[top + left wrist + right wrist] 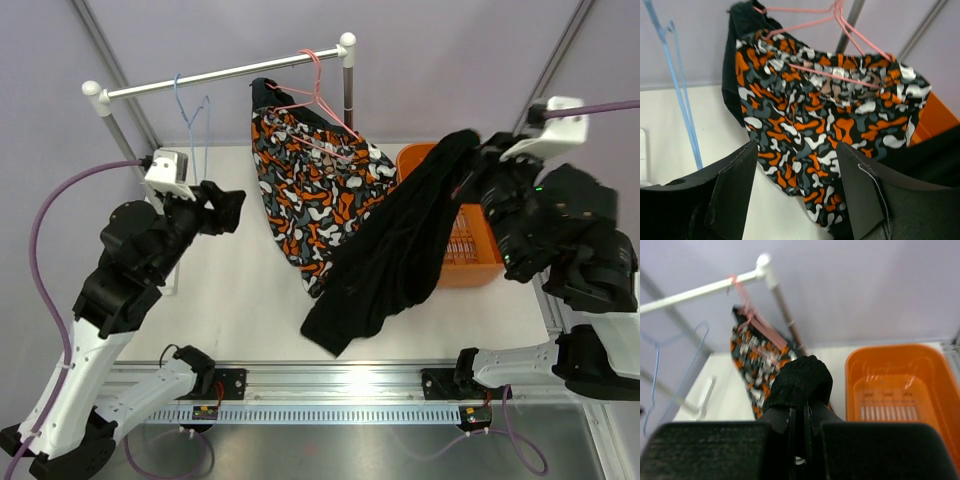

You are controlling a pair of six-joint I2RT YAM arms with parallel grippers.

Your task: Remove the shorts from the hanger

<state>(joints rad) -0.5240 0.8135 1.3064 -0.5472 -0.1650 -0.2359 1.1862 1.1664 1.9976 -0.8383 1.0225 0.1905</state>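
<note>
The camouflage shorts (pixel 312 190) hang on a pink hanger (pixel 322 95) from the white rail (pixel 220 75); they also show in the left wrist view (pixel 820 125). A second black pair (pixel 265 97) hangs behind them. My right gripper (pixel 478 160) is shut on a black pair of shorts (pixel 395 245), held up and draping down to the table; its bunched edge shows in the right wrist view (pixel 800 382). My left gripper (pixel 222 208) is open and empty, left of the camouflage shorts, which show between its fingers (pixel 735 190).
An orange basket (pixel 470 245) stands at the right, partly behind the black shorts; it also shows in the right wrist view (pixel 900 385). An empty blue hanger (pixel 195 125) hangs at the rail's left. Rack posts stand at both rail ends.
</note>
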